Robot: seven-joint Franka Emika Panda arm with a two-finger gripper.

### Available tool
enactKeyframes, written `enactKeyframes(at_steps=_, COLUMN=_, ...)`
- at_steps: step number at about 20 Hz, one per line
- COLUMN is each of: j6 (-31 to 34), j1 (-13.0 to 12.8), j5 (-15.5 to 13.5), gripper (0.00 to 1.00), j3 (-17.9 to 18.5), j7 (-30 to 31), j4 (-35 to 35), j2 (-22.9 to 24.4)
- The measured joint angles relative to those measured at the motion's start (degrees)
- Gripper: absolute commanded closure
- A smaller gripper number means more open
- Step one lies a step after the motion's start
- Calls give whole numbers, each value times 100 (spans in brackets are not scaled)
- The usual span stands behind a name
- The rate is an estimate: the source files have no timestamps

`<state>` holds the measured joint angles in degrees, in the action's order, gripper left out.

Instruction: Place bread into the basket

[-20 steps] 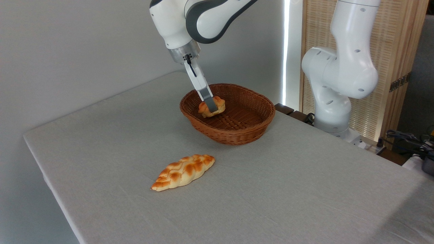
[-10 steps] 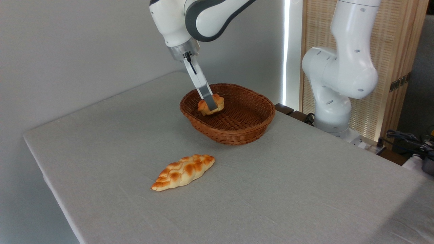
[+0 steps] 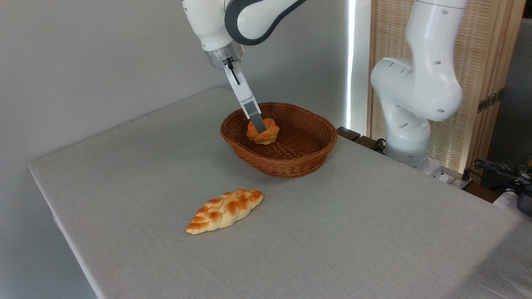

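Grey cloth covers the counter (image 3: 332, 232) under a plain wall. Over it the pincer (image 3: 259, 127) reaches down into the basket (image 3: 291, 164), its near finger (image 3: 254, 116) crossing the top of the bread (image 3: 262, 133); whether it grips or has let go I cannot tell. That bun sits inside the basket's left part. A braided loaf (image 3: 224, 211) lies well apart, nearer me

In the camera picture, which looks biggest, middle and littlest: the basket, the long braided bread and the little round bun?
1. The basket looks biggest.
2. The braided loaf comes next, though it lies nearer the camera, which may make it look a bit bigger.
3. The round bun in the basket, at the gripper, looks littlest.
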<state>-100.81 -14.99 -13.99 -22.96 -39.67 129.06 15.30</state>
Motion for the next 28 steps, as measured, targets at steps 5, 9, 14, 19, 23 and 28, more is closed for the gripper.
enactKeyframes(at_steps=5, j6=127, j1=3, j5=0, gripper=0, j3=53, j7=0, j4=-210, j2=8)
enactKeyframes(at_steps=9, j6=772, j1=20, j5=1, gripper=0, j3=483, j7=0, j4=-963, j2=52)
enactKeyframes(at_steps=14, j6=972, j1=117, j5=139, gripper=0, j3=1242, j7=-19, j4=-1898, j2=-76)
enactKeyframes(at_steps=19, j6=715, j1=156, j5=585, gripper=0, j3=1985, j7=-43, j4=-3149, j2=-1010)
enactKeyframes(at_steps=23, j6=36, j1=206, j5=828, gripper=0, j3=2314, j7=-62, j4=-3422, j2=-1615)
enactKeyframes(at_steps=28, j6=-54, j1=488, j5=877, gripper=0, j3=2336, j7=-49, j4=-3548, j2=-1842)
